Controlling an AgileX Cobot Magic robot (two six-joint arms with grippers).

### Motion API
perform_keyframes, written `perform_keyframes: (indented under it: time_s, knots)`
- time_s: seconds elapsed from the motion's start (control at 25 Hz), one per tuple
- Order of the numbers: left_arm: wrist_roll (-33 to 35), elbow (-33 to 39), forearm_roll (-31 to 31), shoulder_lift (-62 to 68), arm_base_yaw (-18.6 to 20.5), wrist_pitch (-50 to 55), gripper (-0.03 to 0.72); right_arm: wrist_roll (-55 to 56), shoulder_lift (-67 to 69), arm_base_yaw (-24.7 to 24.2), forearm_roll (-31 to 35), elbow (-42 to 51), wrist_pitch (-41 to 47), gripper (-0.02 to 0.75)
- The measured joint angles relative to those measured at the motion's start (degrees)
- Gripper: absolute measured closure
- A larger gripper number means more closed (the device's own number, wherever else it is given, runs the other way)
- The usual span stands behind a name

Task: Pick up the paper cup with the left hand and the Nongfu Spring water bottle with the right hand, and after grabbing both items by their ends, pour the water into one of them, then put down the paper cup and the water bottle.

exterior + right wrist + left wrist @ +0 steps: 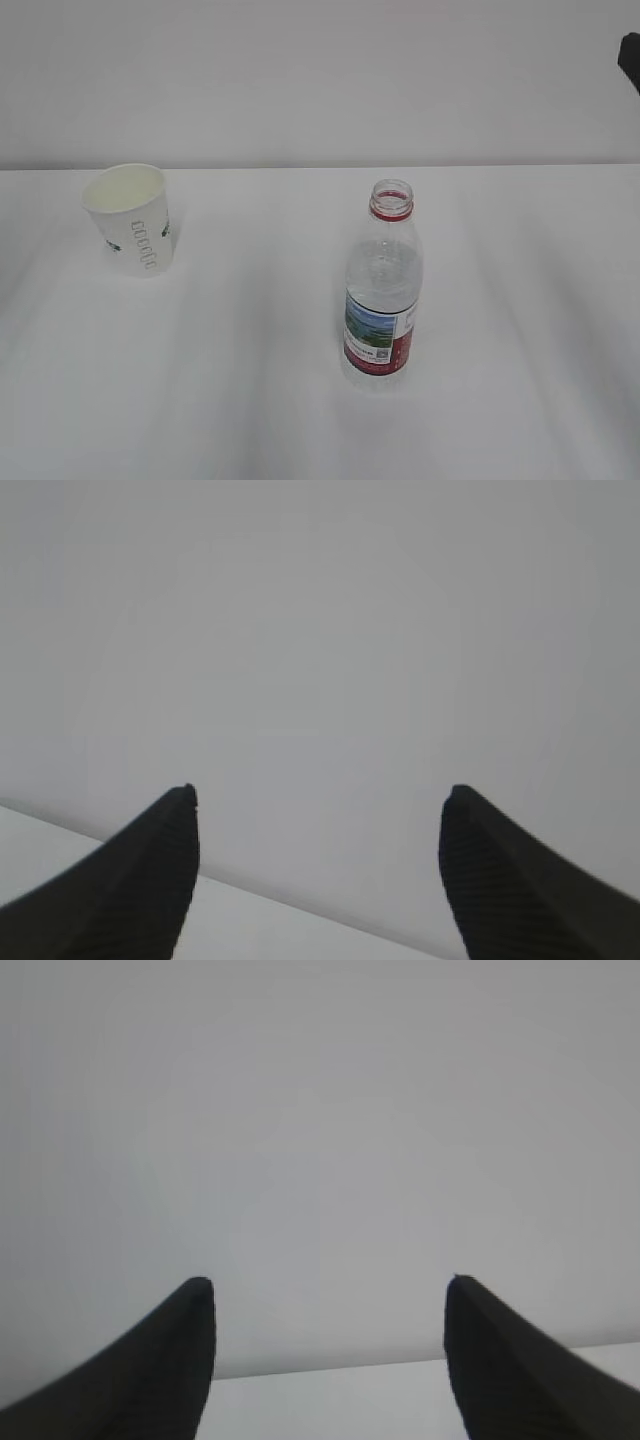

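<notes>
The white paper cup [133,220] stands upright at the back left of the white table [240,400], its printed side toward me. The Nongfu Spring water bottle [383,290] stands uncapped right of centre, clear water inside it. Neither wrist view holds the cup or the bottle. My left gripper [330,1285] is open, its dark fingers [170,1360] wide apart against the bare wall with nothing between them. My right gripper [320,792] is open too, empty, facing the wall and the table's far edge. In the exterior view no gripper is near either object.
A grey wall [300,80] rises behind the table's far edge. A dark piece [630,58] of equipment juts in at the top right corner of the exterior view, well above the table.
</notes>
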Motion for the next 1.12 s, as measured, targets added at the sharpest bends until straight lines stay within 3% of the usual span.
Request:
perform_keyframes:
  time_s: [0.32,0.92,1.12]
  knots:
    - [0.0,0.0,0.0,8.7,0.0,-12.2,0.165,0.0,4.8,0.0,1.8,0.0,-2.0,0.171]
    - [0.0,0.0,0.0,22.8,0.0,-14.0,0.165,0.0,18.7,0.0,4.9,0.0,-10.3,0.171]
    - [0.0,3.5,0.0,24.8,0.0,-17.7,0.165,0.0,20.4,0.0,5.1,1.6,-14.3,0.171]
